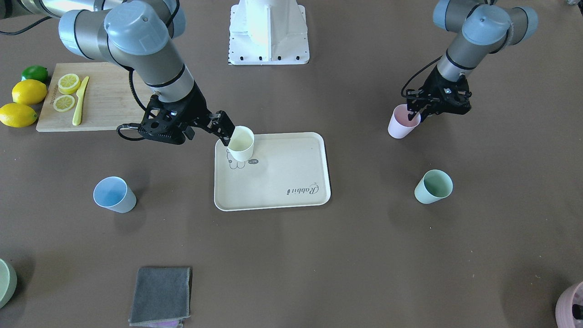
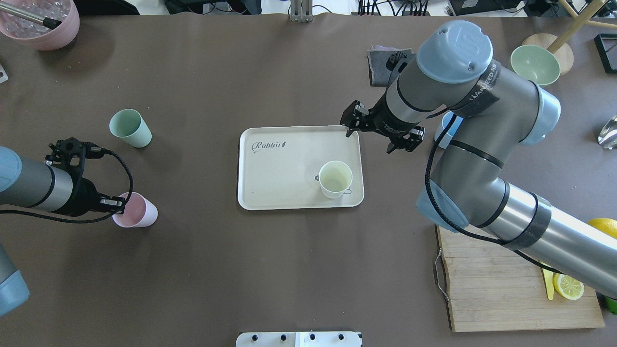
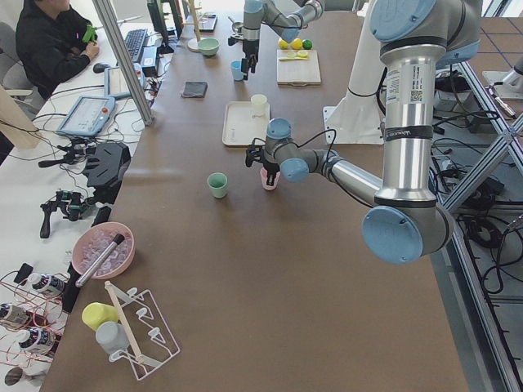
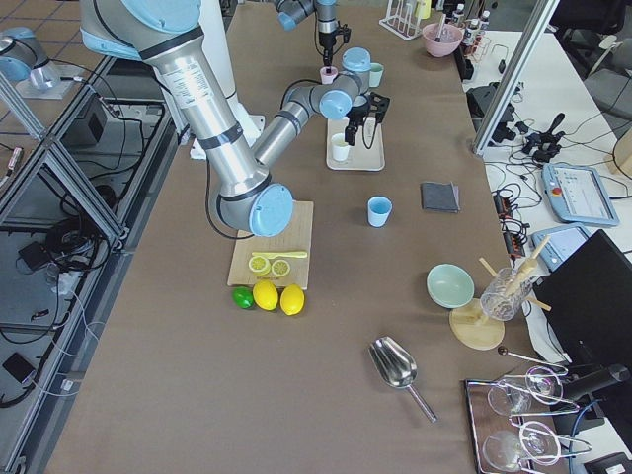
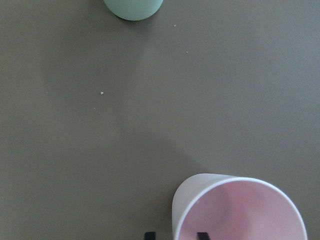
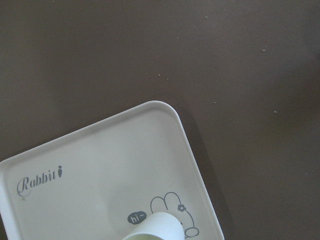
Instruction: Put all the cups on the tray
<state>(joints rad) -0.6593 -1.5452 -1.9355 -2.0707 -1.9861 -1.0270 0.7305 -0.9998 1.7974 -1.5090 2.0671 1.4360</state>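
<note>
The pale yellow cup [image 1: 240, 143] stands upright on the cream rabbit tray [image 1: 291, 164], near the rabbit drawing. My right gripper [image 1: 226, 133] is open just beside and above it, not holding it; the right wrist view shows only the cup's rim [image 6: 152, 227] and the tray [image 6: 100, 185]. The pink cup [image 1: 401, 122] stands on the table. My left gripper [image 1: 416, 114] is closing and straddles its rim, one fingertip [image 5: 202, 235] inside and one outside. The mint green cup [image 1: 432, 187] and the light blue cup [image 1: 114, 195] stand on the table, off the tray.
A wooden cutting board [image 1: 104, 98] with lemon slices and a knife lies behind my right arm, with lemons [image 1: 27, 93] beside it. A grey cloth [image 1: 160, 296], a pale-green bowl [image 2: 535, 63] and a ribbed pink pot [image 2: 43, 21] sit near the far edge.
</note>
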